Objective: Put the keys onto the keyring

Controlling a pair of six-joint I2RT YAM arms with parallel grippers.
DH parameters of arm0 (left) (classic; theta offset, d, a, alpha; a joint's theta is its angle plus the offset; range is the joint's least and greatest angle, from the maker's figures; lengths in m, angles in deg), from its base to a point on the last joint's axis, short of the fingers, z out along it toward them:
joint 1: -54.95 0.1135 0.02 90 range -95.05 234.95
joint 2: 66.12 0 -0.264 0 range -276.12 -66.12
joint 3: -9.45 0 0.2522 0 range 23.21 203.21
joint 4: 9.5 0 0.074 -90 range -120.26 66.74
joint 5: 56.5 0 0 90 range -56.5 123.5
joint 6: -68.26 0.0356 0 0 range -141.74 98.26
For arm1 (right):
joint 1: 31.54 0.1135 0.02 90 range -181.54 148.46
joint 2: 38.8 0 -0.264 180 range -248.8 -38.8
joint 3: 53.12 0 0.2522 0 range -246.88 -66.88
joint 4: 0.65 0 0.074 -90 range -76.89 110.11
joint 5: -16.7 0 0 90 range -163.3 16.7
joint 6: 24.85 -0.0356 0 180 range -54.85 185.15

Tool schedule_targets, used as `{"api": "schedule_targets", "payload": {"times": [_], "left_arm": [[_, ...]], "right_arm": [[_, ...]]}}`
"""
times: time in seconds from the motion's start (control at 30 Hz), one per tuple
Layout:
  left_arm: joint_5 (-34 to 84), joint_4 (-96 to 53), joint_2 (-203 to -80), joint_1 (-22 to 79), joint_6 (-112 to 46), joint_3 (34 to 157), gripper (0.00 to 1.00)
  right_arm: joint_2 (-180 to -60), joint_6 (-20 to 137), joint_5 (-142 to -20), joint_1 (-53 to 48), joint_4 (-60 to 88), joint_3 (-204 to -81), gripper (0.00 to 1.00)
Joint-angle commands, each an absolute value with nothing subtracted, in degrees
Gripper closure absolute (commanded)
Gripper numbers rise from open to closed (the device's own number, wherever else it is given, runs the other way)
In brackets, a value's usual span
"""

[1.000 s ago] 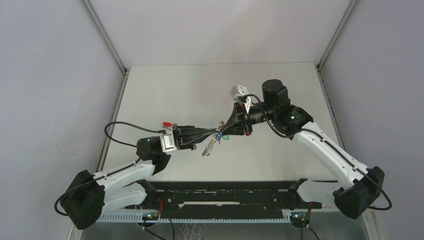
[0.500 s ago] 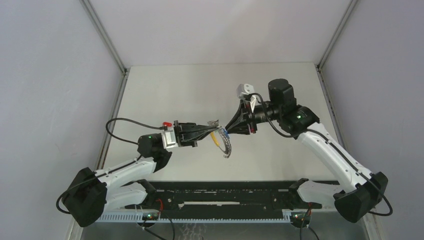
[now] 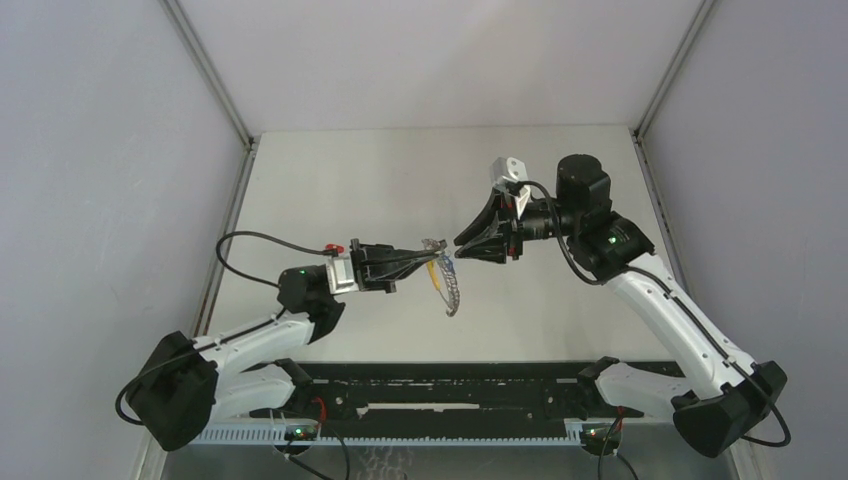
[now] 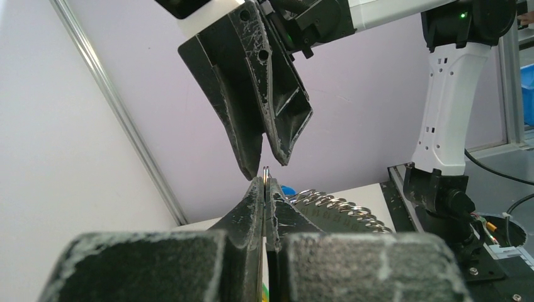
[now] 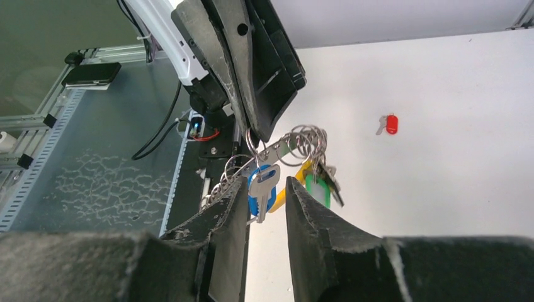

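Keyring [image 5: 305, 141] held up in the air, well above the worktop [image 3: 330, 180], its thin ring pinched edge-on in the left hand [image 3: 425, 258], whose fingers are clamped tight on it. Blue key [image 5: 261, 185] hangs from the ring beside a yellow tab [image 5: 302, 173] and a green tab [image 5: 317, 189]. Bead chain [image 3: 452, 295] dangles below. Right hand [image 3: 460, 243] is tip to tip with the left, just beside the ring, with a narrow gap and nothing gripped (contact with the ring: cannot tell). Red key [image 5: 390, 124] lies flat on the worktop, well apart from both hands.
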State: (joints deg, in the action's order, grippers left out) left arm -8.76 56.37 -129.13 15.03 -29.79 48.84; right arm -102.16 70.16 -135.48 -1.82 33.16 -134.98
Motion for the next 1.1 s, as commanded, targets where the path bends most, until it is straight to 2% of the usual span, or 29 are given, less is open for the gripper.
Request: {"api": "schedule_targets", "payload": {"times": [0.0, 0.2, 0.6, 0.9, 1.07], "left_arm": [[-8.6, 60.1, -129.2, 15.4, -30.7, 52.4, 1.00], [-9.0, 60.1, -129.2, 15.5, -31.0, 52.8, 1.00], [-9.2, 60.1, -128.5, 15.5, -31.4, 53.1, 1.00], [-9.6, 60.1, -127.8, 15.4, -31.9, 53.3, 1.00], [-9.6, 60.1, -127.3, 15.4, -31.9, 53.2, 1.00]], "right_arm": [[-102.5, 66.5, -136.2, -0.9, 27.1, -136.4, 0.73], [-103.6, 65.5, -136.8, -0.5, 26.2, -136.4, 0.78], [-103.8, 68.6, -138.2, 2.3, 28.7, -136.4, 0.77], [-103.9, 69.5, -138.0, 2.5, 30.3, -136.4, 0.86], [-103.9, 70.0, -137.6, 2.6, 31.4, -136.4, 0.86]]}}
